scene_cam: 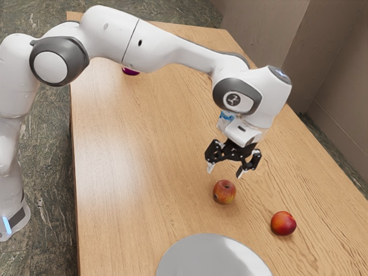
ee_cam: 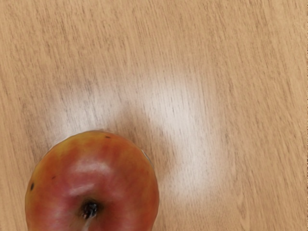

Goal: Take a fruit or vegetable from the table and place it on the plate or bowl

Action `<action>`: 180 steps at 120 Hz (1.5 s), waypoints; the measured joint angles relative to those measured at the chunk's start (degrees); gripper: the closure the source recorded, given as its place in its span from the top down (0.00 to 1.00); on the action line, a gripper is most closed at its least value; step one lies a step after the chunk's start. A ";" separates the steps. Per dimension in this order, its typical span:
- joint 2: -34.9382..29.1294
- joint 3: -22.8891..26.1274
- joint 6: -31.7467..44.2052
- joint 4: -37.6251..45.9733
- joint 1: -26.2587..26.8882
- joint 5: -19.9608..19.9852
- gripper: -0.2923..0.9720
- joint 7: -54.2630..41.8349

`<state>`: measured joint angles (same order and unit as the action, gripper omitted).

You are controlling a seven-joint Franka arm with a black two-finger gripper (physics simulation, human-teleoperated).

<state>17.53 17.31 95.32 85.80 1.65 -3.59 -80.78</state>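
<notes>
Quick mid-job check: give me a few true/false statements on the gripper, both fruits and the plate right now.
1. The gripper hovers open above the apple. True.
2. The apple is lifted off the table. False: it rests on the wood.
3. A second red fruit lies on the table, to the exterior view's right of the apple. True.
4. The second red fruit sits on the plate. False: it lies on the table, off the plate.

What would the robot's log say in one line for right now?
stage: pre-grasp | gripper: open, above apple | apple: on table, not gripped | plate: no fruit on visible part
</notes>
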 joint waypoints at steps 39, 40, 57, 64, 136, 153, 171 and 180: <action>-5.68 0.09 2.37 5.82 0.14 1.38 0.77 0.11; -5.76 0.09 2.41 5.90 0.12 1.40 0.77 0.11; -5.69 0.08 3.04 6.31 -0.06 1.59 0.77 0.14; -5.48 0.09 3.21 6.65 0.18 1.65 0.77 0.15; -5.36 0.02 4.61 9.47 -0.25 1.74 0.77 0.20; -5.36 0.00 4.74 9.66 -0.20 1.73 0.77 0.20; -5.30 0.08 5.08 9.66 0.67 1.97 0.77 0.22; -5.28 0.15 5.34 9.48 0.90 2.30 0.77 0.24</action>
<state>12.24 17.46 100.65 95.28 2.55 -1.29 -80.54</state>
